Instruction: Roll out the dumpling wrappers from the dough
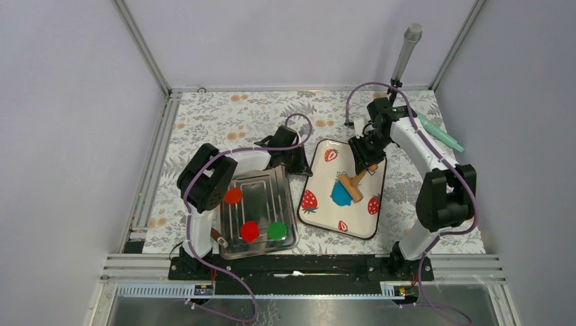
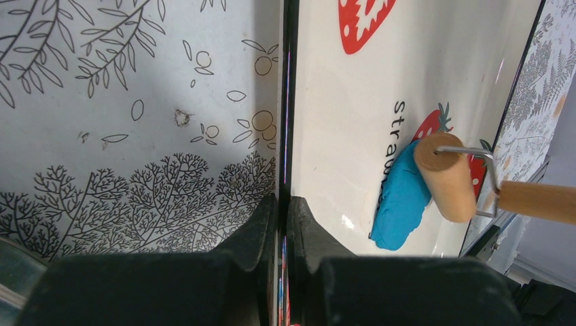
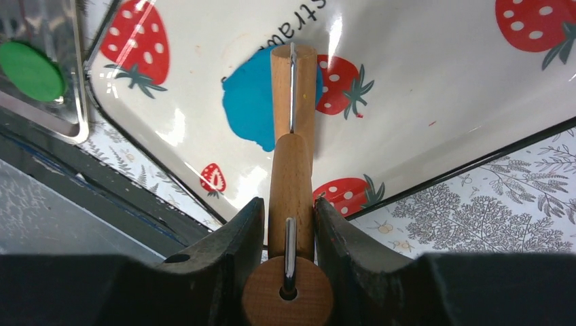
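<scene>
On the floral surface (image 1: 224, 115) I am clamping my left gripper (image 2: 284, 202) tight on the strawberry tray (image 1: 325, 178) at its left rim, likely to stop it sliding while I roll. My right arm is arching over it, wrist tilting down. My right gripper (image 3: 290, 212) is clasping the wooden roller (image 3: 293, 81) by its handle and resting the drum on the edge of the flattened blue dough (image 3: 246, 102) mid-tray.

Reads as a robotics lab cell rather than a kitchen: boxed in by plain pale-grey wall panels (image 1: 61, 102) and silver aluminium frame rails (image 1: 141, 47), laid with a floral-printed table cover (image 1: 231, 115), with two black-and-white cabled robot arms (image 1: 204, 183) bolted to a black base bar (image 1: 306, 266).
</scene>
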`<move>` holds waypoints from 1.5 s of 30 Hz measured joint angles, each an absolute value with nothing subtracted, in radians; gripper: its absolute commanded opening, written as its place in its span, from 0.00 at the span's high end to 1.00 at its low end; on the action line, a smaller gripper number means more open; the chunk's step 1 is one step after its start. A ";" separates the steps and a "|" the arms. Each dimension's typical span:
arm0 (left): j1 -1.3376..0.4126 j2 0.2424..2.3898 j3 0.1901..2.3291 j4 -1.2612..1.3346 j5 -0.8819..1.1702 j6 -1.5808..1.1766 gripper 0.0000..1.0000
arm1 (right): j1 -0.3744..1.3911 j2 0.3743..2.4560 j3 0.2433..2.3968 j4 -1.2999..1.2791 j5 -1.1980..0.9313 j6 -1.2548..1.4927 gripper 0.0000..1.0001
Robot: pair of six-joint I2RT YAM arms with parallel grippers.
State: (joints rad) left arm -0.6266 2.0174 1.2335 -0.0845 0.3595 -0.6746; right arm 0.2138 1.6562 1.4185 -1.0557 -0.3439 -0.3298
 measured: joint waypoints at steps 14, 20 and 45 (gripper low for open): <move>-0.626 2.017 1.234 -0.085 0.360 -0.674 1.00 | 0.147 1.703 1.373 -1.013 -0.334 -0.362 1.00; -0.626 2.017 1.233 -0.084 0.360 -0.674 1.00 | 0.134 1.731 1.399 -1.029 -0.332 -0.363 1.00; -0.623 2.013 1.217 -0.058 0.367 -0.675 1.00 | 0.121 1.736 1.413 -1.019 -0.270 -0.390 1.00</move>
State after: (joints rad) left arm -0.6228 2.0132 1.2167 -0.0578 0.3668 -0.6746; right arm 0.1207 1.7363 1.4132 -1.0191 -0.2695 -0.3904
